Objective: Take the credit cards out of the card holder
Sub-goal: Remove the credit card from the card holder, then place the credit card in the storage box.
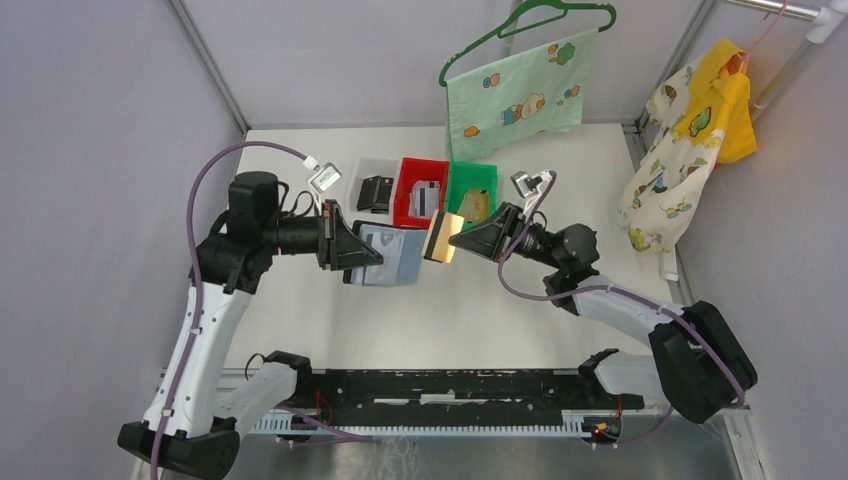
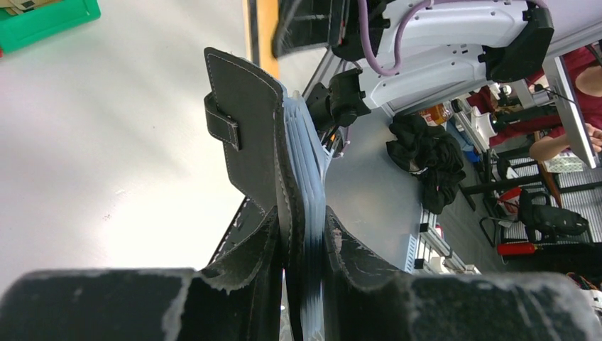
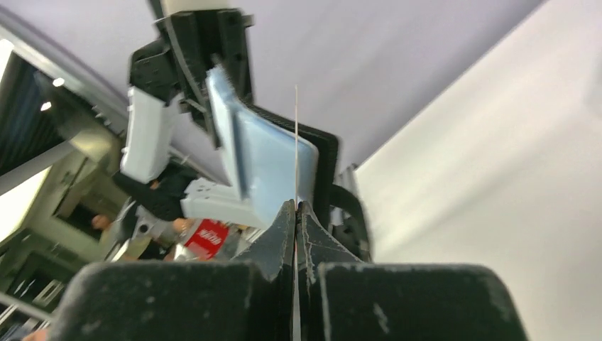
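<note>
The left gripper (image 1: 345,248) is clamped on the black card holder (image 1: 392,256), holding it up in the air with the pockets facing the other arm, I'd guess so cards slide straight out. Meanwhile the right gripper (image 1: 462,240) is pinched tight on a tan-gold credit card (image 1: 441,238) right at the holder's open edge. Can't tell if it's fully clear.

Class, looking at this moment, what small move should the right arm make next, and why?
Probably draw the right gripper rightward: it pinches a gold card just beside the card holder that the left gripper grips, so more clearance seems wise.
</note>
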You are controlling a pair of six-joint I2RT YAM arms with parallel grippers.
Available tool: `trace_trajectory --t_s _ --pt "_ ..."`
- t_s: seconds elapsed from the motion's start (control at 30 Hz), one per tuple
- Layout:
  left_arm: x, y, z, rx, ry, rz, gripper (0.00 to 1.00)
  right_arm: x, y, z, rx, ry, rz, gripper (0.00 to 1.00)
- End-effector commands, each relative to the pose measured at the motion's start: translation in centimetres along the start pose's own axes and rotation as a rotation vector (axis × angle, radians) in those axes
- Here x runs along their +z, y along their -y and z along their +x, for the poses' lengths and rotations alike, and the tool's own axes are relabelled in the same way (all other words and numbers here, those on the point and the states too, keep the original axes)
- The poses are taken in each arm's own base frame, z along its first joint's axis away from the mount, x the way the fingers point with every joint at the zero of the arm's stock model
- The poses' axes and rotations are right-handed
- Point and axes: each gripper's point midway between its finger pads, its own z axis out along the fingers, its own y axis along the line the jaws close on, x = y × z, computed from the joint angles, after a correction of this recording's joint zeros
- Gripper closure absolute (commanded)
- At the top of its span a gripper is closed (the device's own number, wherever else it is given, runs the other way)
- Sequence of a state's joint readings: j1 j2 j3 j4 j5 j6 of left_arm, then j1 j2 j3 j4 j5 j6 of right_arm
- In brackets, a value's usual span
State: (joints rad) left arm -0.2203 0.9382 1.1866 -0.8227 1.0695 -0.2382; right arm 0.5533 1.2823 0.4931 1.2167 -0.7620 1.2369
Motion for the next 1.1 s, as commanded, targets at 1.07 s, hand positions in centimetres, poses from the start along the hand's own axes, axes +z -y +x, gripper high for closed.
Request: trace_trajectory --t_s 1.07 --pt "-0.5 0.7 -1.7 0.156 0.01 0.003 0.98 -7.2 30.4 -9.6 -0.234 -0.259 1.17 1.0"
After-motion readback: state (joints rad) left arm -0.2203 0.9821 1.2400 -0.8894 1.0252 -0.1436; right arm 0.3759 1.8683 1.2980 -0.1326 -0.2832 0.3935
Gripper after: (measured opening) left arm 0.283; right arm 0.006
